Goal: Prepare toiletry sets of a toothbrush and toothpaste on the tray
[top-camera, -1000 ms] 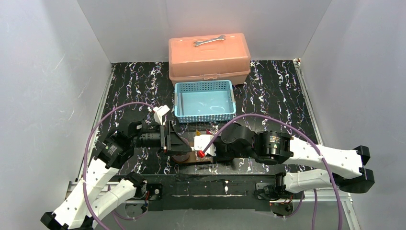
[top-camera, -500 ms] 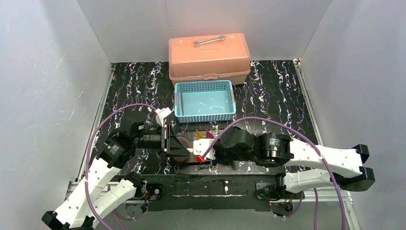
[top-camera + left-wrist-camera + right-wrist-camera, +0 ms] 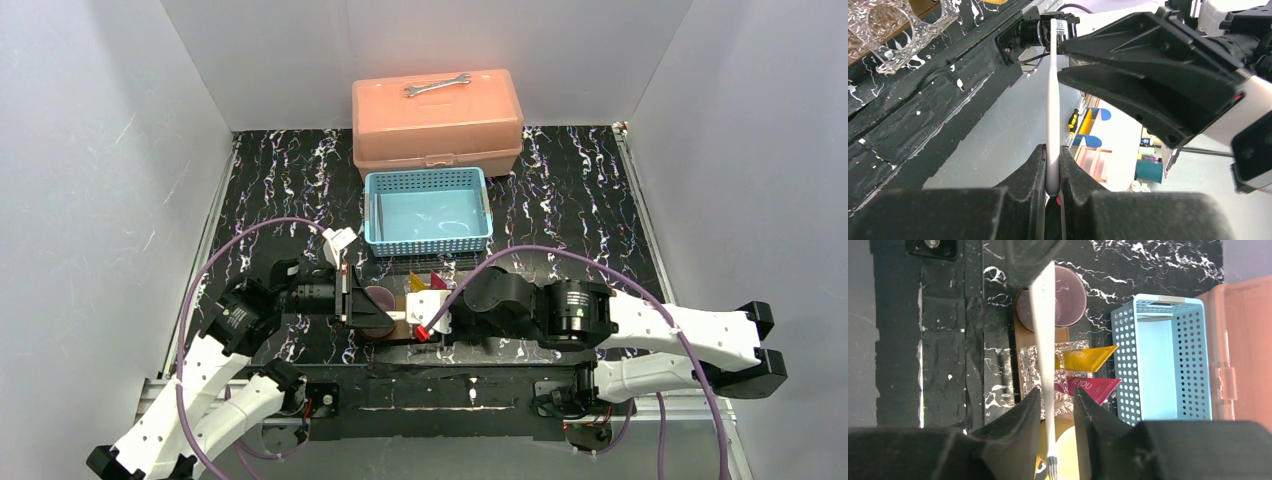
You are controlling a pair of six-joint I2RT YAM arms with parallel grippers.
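My left gripper [image 3: 1052, 150] is shut on the handle end of a slim whitish toothbrush [image 3: 1052, 95]. The brush reaches across to my right gripper [image 3: 1055, 392]. That gripper's jaws stand apart around the toothbrush [image 3: 1044, 340], with a gap on one side and the bristles down between the fingers. Below lies the dark-brown tray [image 3: 1023, 340]. The yellow toothpaste tube [image 3: 1087, 359] and the magenta tube [image 3: 1093, 386] rest side by side at a clear holder [image 3: 1030, 370]. From above, the left gripper [image 3: 350, 290] and the right gripper [image 3: 425, 318] meet over the tray [image 3: 398, 335].
A light-blue slotted basket [image 3: 425, 178] stands behind the tray, and a salmon toolbox [image 3: 436, 125] with a steel wrench [image 3: 437, 86] on it sits farther back. A round purplish cup [image 3: 1068, 295] sits at one end of the tray. White walls enclose the black marbled table.
The right gripper has edged right and a little nearer around the toothbrush. The left gripper keeps hold of the brush and has shifted slightly.
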